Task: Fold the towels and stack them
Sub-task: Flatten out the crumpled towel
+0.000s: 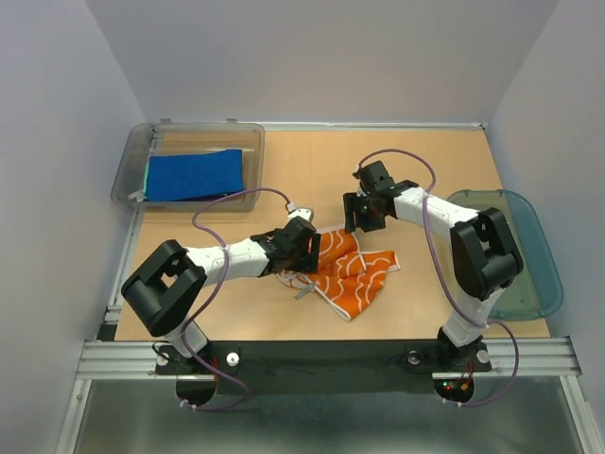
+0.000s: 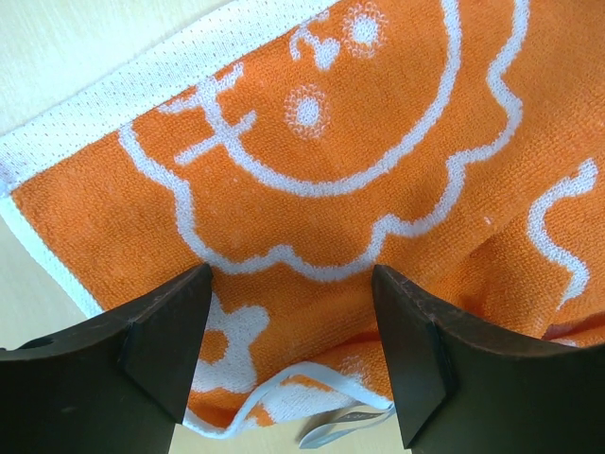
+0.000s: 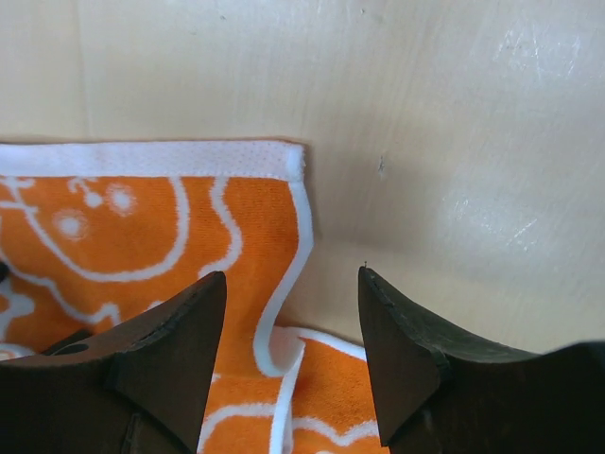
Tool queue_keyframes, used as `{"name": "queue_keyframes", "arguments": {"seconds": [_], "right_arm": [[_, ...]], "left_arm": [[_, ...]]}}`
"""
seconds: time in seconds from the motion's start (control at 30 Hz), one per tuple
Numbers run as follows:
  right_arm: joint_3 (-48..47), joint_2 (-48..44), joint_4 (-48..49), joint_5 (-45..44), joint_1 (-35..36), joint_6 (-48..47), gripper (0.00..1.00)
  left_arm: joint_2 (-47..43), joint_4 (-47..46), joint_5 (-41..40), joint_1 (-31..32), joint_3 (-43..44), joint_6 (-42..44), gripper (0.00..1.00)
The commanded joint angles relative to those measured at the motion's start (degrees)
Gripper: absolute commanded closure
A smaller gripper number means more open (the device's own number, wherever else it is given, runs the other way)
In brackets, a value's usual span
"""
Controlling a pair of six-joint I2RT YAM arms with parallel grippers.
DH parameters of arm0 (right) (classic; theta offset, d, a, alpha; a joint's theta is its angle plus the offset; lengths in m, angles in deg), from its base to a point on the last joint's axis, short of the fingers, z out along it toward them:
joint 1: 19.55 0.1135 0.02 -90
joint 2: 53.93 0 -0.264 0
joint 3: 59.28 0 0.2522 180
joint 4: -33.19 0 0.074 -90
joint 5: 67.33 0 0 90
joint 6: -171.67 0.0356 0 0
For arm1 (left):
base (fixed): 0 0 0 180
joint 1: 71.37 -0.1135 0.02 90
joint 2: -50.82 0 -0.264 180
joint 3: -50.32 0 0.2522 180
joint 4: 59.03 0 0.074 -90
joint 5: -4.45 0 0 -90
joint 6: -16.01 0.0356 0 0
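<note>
An orange towel with white prints and a white border (image 1: pixel 354 274) lies crumpled at the table's middle. My left gripper (image 1: pixel 307 248) is open just above its left part; the left wrist view shows the towel (image 2: pixel 331 123) between and beyond the jaws (image 2: pixel 293 331), with a folded hem and a grey loop tag near the tips. My right gripper (image 1: pixel 357 219) is open above the towel's far corner (image 3: pixel 142 227), jaws (image 3: pixel 291 322) apart over a folded edge. A royal blue towel (image 1: pixel 194 174) lies flat in the bin. The purple and mint green towels are out of view.
The clear grey plastic bin (image 1: pixel 128 180) stands at the far left corner. The teal translucent oval basket (image 1: pixel 529 274) sits on the table at its right edge. Grey walls close in the left, back and right sides.
</note>
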Motion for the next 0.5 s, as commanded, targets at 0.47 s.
{"name": "queue_keyframes", "arguments": {"seconds": [0.47], "right_arm": [[0.1,3.9,14.7,1.2,1.5,-20.2,0.41]], "left_arm": [[-8.9,12.0,-8.0,-5.5,1.6,-1.4,0.16]]}}
